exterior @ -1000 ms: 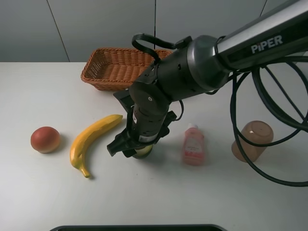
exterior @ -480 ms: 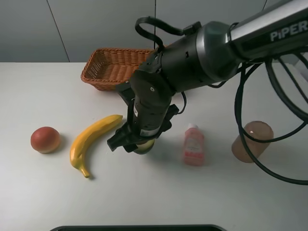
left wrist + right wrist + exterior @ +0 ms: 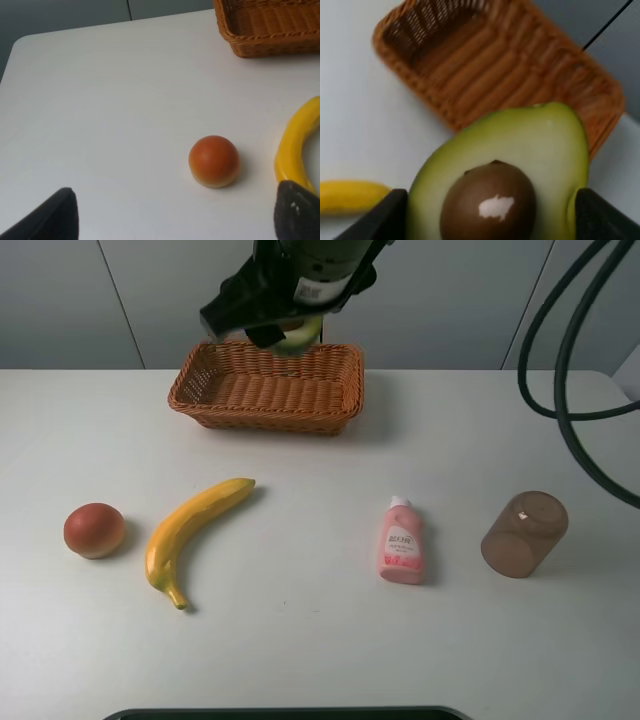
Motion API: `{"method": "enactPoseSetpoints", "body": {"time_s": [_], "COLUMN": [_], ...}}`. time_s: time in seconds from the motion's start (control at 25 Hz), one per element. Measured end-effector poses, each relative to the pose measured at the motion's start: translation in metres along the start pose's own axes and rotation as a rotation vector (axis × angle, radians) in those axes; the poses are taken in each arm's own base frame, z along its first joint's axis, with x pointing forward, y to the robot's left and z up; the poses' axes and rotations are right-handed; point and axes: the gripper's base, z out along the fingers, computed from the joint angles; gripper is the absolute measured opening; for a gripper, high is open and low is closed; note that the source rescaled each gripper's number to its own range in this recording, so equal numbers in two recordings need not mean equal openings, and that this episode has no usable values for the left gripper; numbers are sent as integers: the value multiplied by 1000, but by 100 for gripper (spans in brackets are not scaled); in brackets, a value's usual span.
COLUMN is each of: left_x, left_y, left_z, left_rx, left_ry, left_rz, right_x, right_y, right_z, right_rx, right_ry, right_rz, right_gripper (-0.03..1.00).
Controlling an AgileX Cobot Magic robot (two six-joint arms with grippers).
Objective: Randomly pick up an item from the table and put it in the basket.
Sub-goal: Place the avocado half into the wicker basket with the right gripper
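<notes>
Green-skinned avocado half (image 3: pixel 502 150), cut face and brown pit toward the wrist camera, sits pinched between the two fingers of the right gripper (image 3: pixel 282 332), which press on its sides. It is held well above the table (image 3: pixel 300 640). From the high camera it lines up with the far rim of the wicker basket (image 3: pixel 265 418), but whether it is truly over the inside cannot be told.

Hazards:
- Early release would drop it on the rim or outside.
- Release from this height could bounce it out over the shallow, flared sides.
- The rounded skin could slip in the pinch during travel.

The left gripper (image 3: pixel 177 216) hangs with jaws spread wide and empty, near the red-orange fruit (image 3: pixel 214 161) and banana (image 3: pixel 295 142).
</notes>
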Motion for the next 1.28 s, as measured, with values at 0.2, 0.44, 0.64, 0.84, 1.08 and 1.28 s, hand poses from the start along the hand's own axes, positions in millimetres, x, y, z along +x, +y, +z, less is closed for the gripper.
{"method": "enactPoseSetpoints", "body": {"time_s": [0.2, 0.44, 0.64, 0.84, 1.08, 1.28], "left_x": [0, 0, 0, 0, 0, 0], "left_y": [0, 0, 0, 0, 0, 0], "left_z": [0, 0, 0, 0, 0, 0], "left_rx": [0, 0, 0, 0, 0, 0], "left_ry": [0, 0, 0, 0, 0, 0], "left_rz": [0, 0, 0, 0, 0, 0], "right_x": [-22, -31, -16, 9, 23, 22], "right_y": [-34, -50, -39, -22, -19, -21], "right_z": [10, 52, 115, 179, 207, 207], "right_rx": [6, -34, -76, -147, -184, -189], "right_ry": [-180, -306, -265, -242, -236, -254], "right_rz": [52, 77, 59, 57, 110, 116], "right_gripper": [0, 0, 0, 0, 0, 0]}}
